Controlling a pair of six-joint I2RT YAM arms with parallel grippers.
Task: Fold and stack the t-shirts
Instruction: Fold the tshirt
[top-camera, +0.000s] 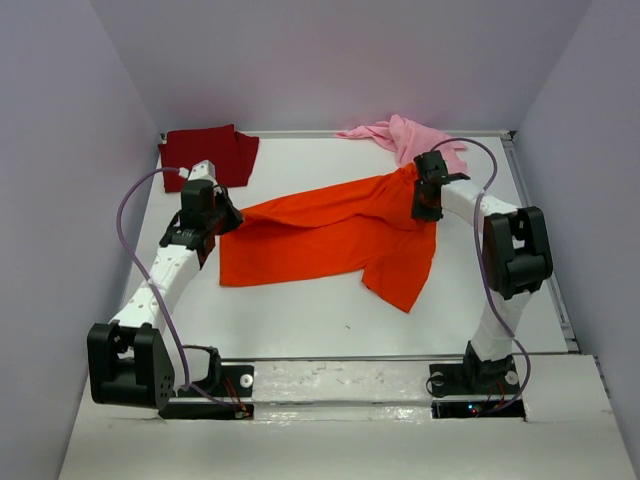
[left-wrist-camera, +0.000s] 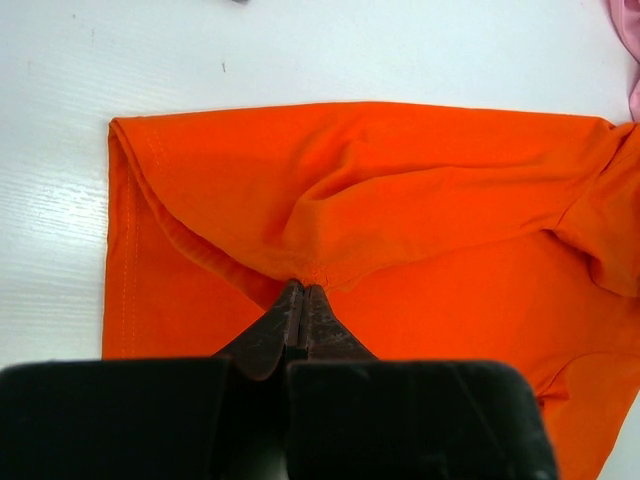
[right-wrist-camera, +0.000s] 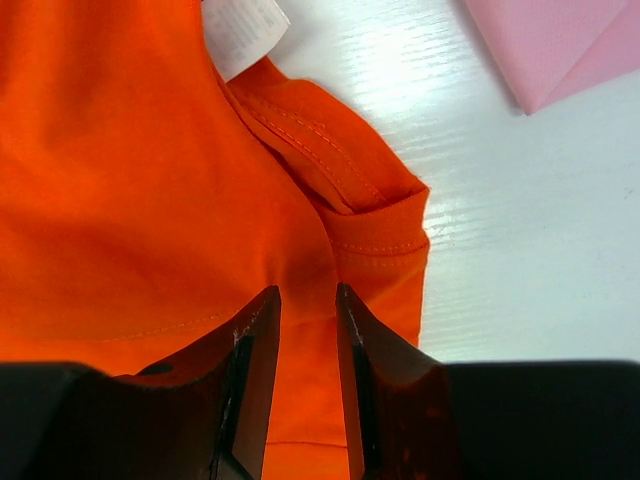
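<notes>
**Item 1, orange t-shirt**: we logged it at mid-worktop, spread crosswise and unfolded. It was bright matte knit with stitched hems and a white label at the collar. Its far edge ran taut between both arms, while the near portion lay mostly flat.

**Item 2, dark red t-shirt**: it lay beyond the orange t-shirt's left end as a flat, roughly squared shape. We judged it possibly folded.

**Item 3, pink t-shirt**: it sat beyond the orange t-shirt's right end as a soft, crumpled heap, unfolded.

**Left end effector**: its fingers were pressed together, pinching a ridge of the orange t-shirt.

**Right end effector**: it stood part-way apart near the collar with orange cloth beneath the open fingers. We judged it not to be gripping.

**Progress:** early. We saw 0 stacks, and at least 2 shirts remained to fold.
</notes>
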